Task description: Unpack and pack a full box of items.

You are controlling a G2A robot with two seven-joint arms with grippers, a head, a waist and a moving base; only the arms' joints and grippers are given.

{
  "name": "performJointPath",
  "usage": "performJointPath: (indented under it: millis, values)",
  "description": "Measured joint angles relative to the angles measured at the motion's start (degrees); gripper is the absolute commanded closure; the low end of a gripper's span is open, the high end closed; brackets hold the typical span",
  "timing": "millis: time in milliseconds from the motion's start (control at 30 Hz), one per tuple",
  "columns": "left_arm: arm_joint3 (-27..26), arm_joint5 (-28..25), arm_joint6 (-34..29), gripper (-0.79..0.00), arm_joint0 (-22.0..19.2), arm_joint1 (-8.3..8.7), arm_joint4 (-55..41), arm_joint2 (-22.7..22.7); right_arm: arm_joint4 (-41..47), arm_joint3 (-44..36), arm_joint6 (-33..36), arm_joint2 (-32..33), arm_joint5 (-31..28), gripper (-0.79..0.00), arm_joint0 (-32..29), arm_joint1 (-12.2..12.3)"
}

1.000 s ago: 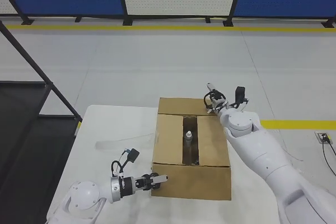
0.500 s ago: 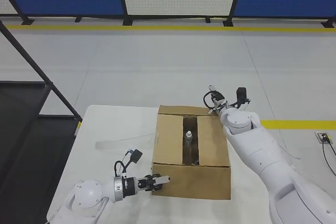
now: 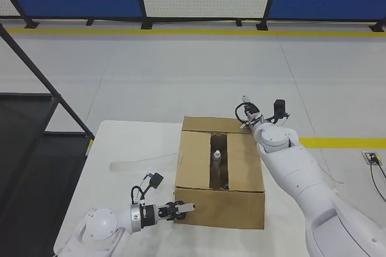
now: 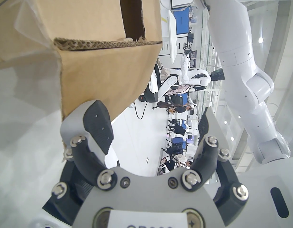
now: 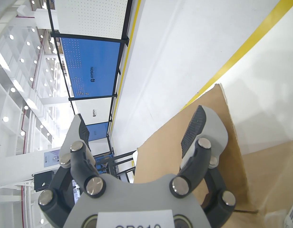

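The box sits on the white bench, its long axis running away from the robot. Its top flaps are parted over a bottle. The left gripper, spread wide and empty, hangs just beside the near left corner. The right gripper, likewise spread, hovers at the far flap. Pale floor lies beyond.

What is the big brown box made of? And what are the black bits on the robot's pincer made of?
The box looks like corrugated cardboard, matte brown: its cut edge shows the wavy inner layer between two flat sheets. The black pads on the left pincer are probably rubber: they look dull, not shiny, with a few small dimples, though the pictures cannot prove it.
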Motion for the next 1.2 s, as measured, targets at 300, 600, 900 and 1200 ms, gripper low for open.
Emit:
performJointPath:
  millis: [300, 600, 900, 1200]
  values:
    - [-8.04, -2.05, 1.82, -0.785, 4.05, 1.01, -1.8, -5.17, 1.91, -2.3, 10.42, 3.93, -9.32, -0.785, -0.19, 0.96]
    - [-15.32, -3.81, 5.72, -0.785, 11.09, 2.46, -0.7, -15.32, 0.19, -9.65, 34.9, 6.81, -18.02, -0.785, -2.32, 3.62]
    - [-10.0, -2.69, 8.93, -0.785, 14.35, 3.15, -4.68, -22.88, -3.6, -14.29, 43.34, 7.1, -19.45, -0.785, -3.18, 4.84]
    - [-10.36, -2.48, 9.68, -0.785, 14.23, 3.1, -3.95, -22.21, -4.59, -15.54, 43.23, 7.04, -20.57, -0.785, -4.37, 5.0]
